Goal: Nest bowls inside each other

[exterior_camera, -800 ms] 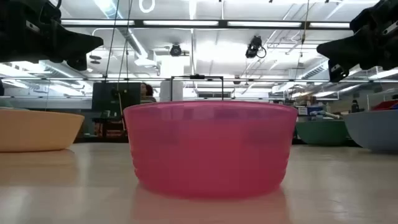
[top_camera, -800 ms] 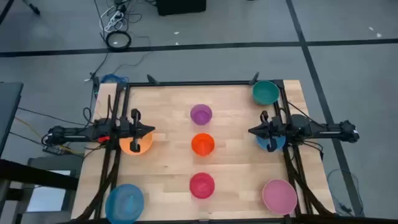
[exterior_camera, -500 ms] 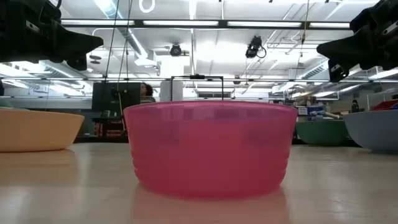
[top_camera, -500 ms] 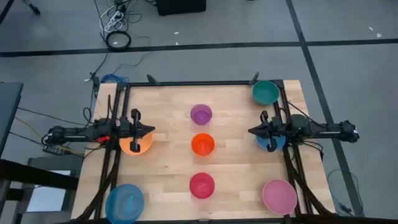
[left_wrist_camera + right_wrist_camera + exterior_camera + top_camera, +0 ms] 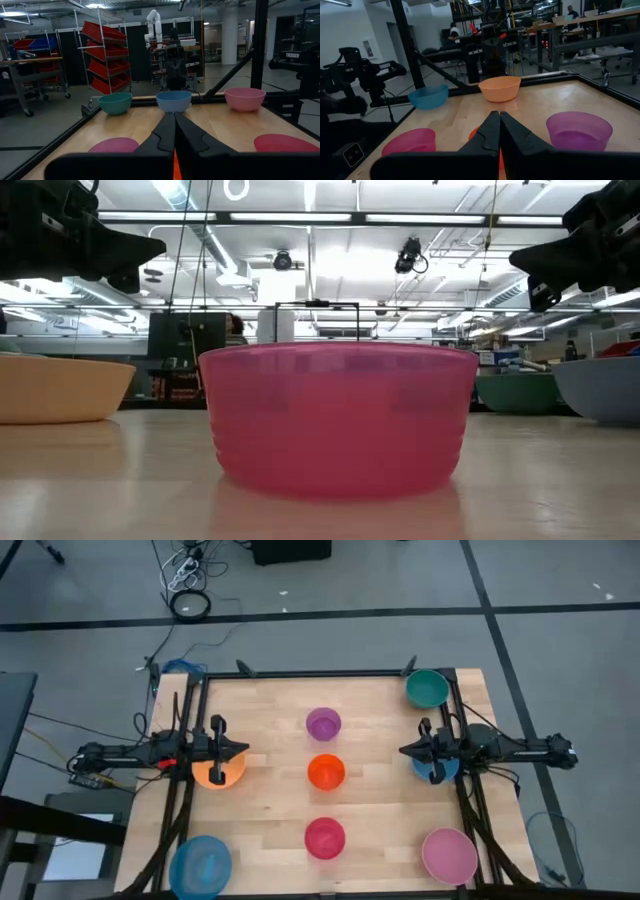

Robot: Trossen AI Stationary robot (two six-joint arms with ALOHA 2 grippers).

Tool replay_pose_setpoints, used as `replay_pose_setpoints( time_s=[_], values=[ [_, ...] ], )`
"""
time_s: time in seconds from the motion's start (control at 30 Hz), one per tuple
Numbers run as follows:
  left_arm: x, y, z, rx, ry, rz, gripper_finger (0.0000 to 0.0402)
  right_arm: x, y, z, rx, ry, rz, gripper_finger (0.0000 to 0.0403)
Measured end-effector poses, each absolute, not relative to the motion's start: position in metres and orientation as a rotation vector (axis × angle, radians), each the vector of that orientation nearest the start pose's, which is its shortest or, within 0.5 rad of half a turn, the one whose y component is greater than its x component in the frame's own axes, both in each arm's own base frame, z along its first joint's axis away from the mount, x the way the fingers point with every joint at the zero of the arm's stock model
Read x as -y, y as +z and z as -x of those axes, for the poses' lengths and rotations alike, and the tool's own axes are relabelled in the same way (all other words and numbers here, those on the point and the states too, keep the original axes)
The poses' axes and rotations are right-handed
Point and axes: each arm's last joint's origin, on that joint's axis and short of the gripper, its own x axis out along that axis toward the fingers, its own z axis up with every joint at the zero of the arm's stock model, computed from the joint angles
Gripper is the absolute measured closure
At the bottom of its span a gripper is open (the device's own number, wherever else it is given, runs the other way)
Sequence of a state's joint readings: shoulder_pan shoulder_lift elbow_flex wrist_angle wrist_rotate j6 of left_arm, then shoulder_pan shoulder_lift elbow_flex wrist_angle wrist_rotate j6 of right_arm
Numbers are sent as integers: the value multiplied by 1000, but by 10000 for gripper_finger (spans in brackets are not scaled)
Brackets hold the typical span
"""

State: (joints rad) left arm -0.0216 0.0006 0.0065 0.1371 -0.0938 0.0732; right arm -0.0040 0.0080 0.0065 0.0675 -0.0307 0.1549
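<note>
Eight bowls stand apart, each on its base on the wooden table. Purple (image 5: 323, 724), orange (image 5: 326, 771) and magenta-red (image 5: 325, 837) form a middle row. Teal (image 5: 427, 688) is far right, pink (image 5: 449, 854) near right, light blue (image 5: 201, 865) near left. My left gripper (image 5: 243, 748) hangs shut above the yellow-orange bowl (image 5: 218, 772), pointing toward the table's middle. My right gripper (image 5: 403, 750) hangs shut above the blue bowl (image 5: 438, 768), pointing toward the table's middle. In the wrist views the fingers (image 5: 174, 120) (image 5: 494, 117) hold nothing.
A black frame (image 5: 320, 674) runs along the table's far and side edges. The low view has the magenta-red bowl (image 5: 338, 420) close in front, and both grippers (image 5: 150, 250) (image 5: 520, 258) well above the table. Bare wood lies between the middle row and the side bowls.
</note>
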Motion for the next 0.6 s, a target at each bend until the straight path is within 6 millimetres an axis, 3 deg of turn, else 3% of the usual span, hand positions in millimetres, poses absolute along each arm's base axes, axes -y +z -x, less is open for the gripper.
replay_pose_setpoints(
  time_s=[0.27,0.43,0.6],
  values=[
    [-1,179,-96,144,78,-65,392,0,172,-98,64,31,-142,403],
    [-1,192,-94,279,70,33,392,0,172,-98,70,9,187,403],
    [-1,204,-89,417,29,223,392,0,174,-97,88,1,258,403]
  ],
)
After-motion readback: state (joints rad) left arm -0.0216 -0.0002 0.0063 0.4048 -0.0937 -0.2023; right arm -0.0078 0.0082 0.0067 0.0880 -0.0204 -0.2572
